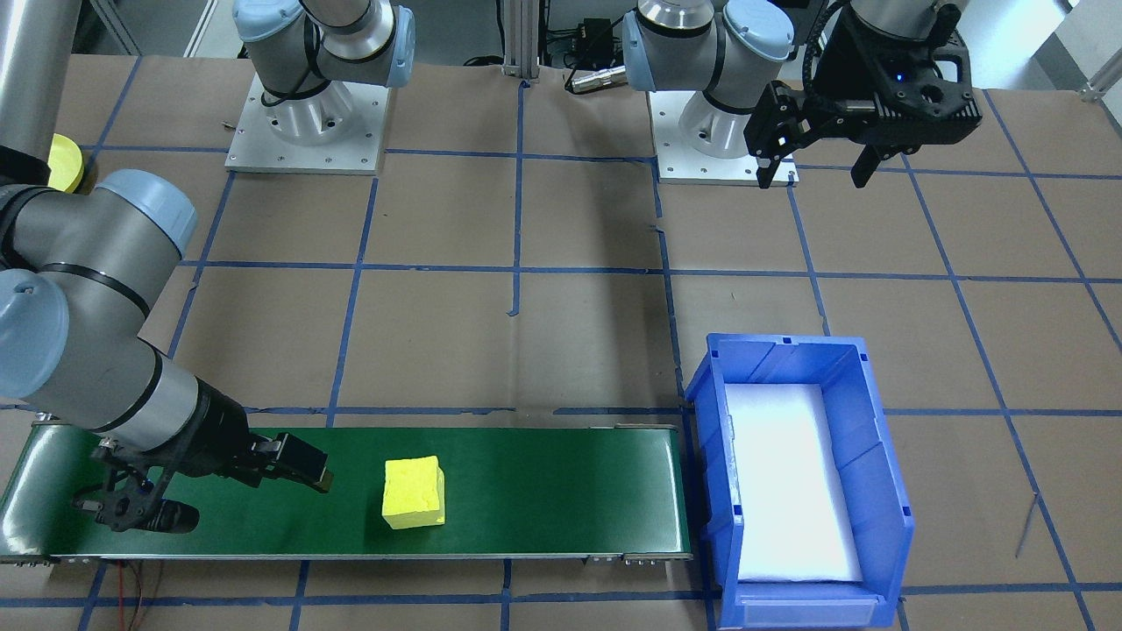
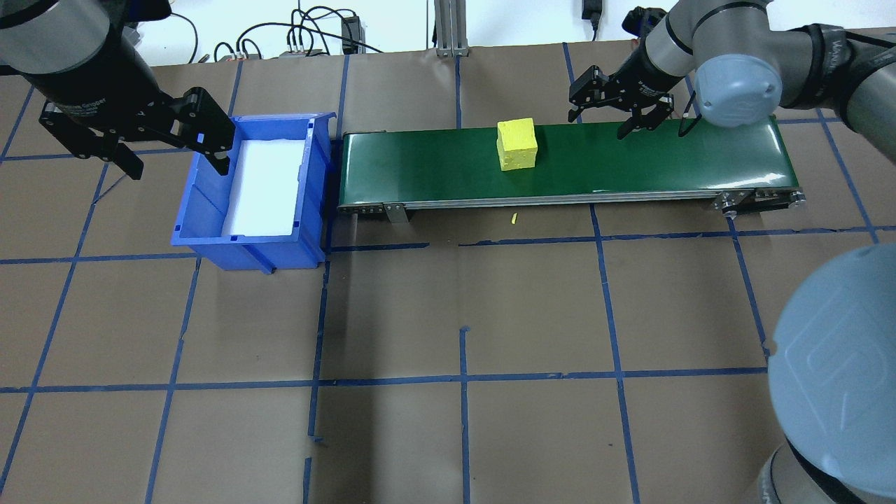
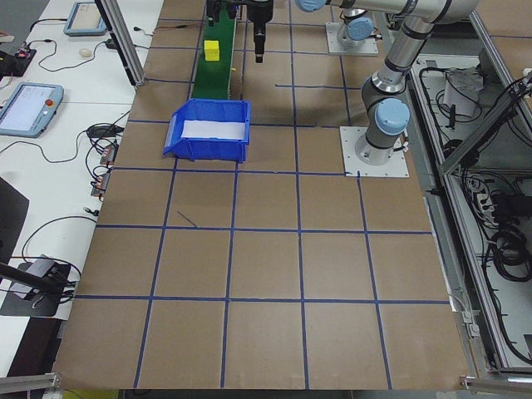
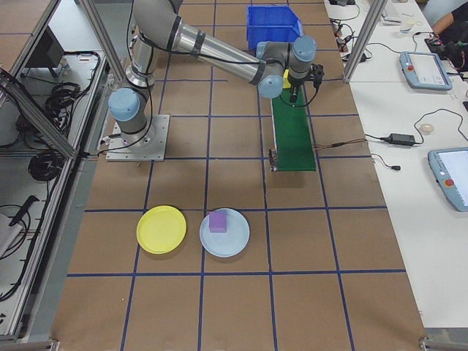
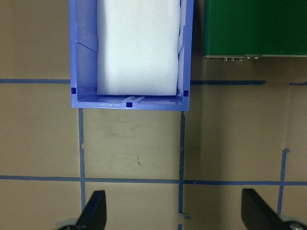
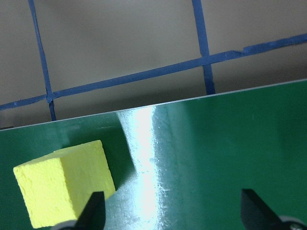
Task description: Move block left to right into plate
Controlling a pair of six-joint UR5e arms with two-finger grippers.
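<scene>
Yellow block (image 2: 516, 143) sits on green belt (image 2: 630, 164) beside right end effector (image 2: 616, 112), spread wide, empty.

Count:
- Blocks: two. One yellow block (image 1: 413, 492) mid-conveyor (image 1: 543, 491); one purple block (image 4: 217, 221) on the pale blue plate (image 4: 224, 232).
- Plates: two, with the yellow plate (image 4: 161, 229).
- Bins: one blue bin (image 1: 868, 456).
- Conveyors: one.
</scene>
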